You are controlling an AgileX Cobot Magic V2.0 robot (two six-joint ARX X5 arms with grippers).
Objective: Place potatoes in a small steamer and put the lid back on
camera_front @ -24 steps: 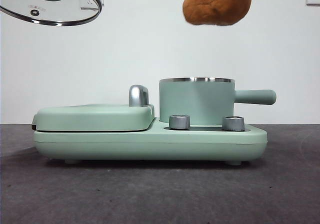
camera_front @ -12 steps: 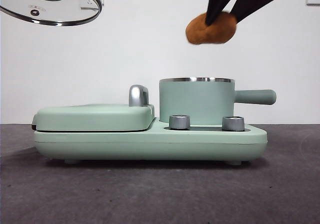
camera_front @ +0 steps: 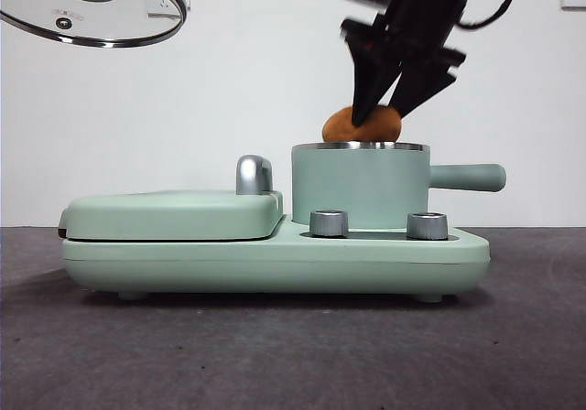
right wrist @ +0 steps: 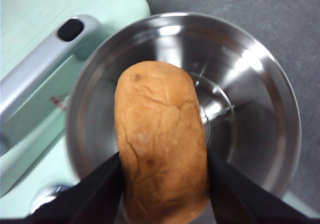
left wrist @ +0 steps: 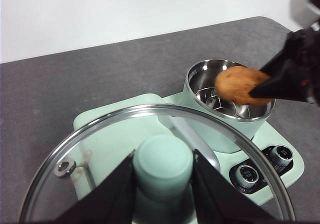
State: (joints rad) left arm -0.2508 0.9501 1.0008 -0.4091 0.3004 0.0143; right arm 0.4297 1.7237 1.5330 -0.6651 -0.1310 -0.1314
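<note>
The orange-brown potato (camera_front: 361,125) is held by my right gripper (camera_front: 383,110) just above the steel rim of the mint-green steamer pot (camera_front: 359,186). In the right wrist view the potato (right wrist: 161,144) hangs between the jaws over the open pot (right wrist: 250,99). The left wrist view shows the potato (left wrist: 239,84) over the pot (left wrist: 200,79) too. My left gripper (left wrist: 162,176) is shut on the mint-green knob (left wrist: 162,161) of the glass lid (left wrist: 75,154). It holds the lid (camera_front: 92,7) high at the left.
The pot stands on a mint-green appliance base (camera_front: 275,259) with two steel dials (camera_front: 329,223). A flat griddle cover (camera_front: 174,214) with a steel handle (camera_front: 254,174) lies left of the pot. The pot's side handle (camera_front: 467,178) points right. The table (camera_front: 293,355) is dark grey.
My right gripper has come down and slightly left with the potato, from high above to just over the pot's rim. The lid has stayed where it was.
</note>
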